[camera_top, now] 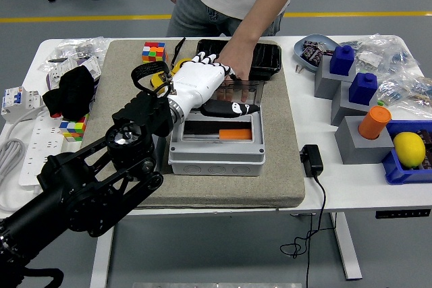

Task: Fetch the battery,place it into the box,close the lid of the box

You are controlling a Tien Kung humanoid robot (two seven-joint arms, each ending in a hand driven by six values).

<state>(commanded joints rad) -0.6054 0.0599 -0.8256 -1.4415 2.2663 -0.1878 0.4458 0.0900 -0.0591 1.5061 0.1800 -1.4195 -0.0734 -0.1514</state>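
You can see the left hand (202,82), white with black joints, curled over the clear lid (239,92) behind the grey box (214,156) at the desk's middle; whether it actually grips the lid is unclear. The orange battery (234,135) lies inside. A person's hand (229,65) is partly hidden behind it.

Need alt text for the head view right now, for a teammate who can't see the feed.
The robot's left hand rests on the raised clear lid of a grey box holding an orange battery. A person's hand reaches to the lid from the table's far side.
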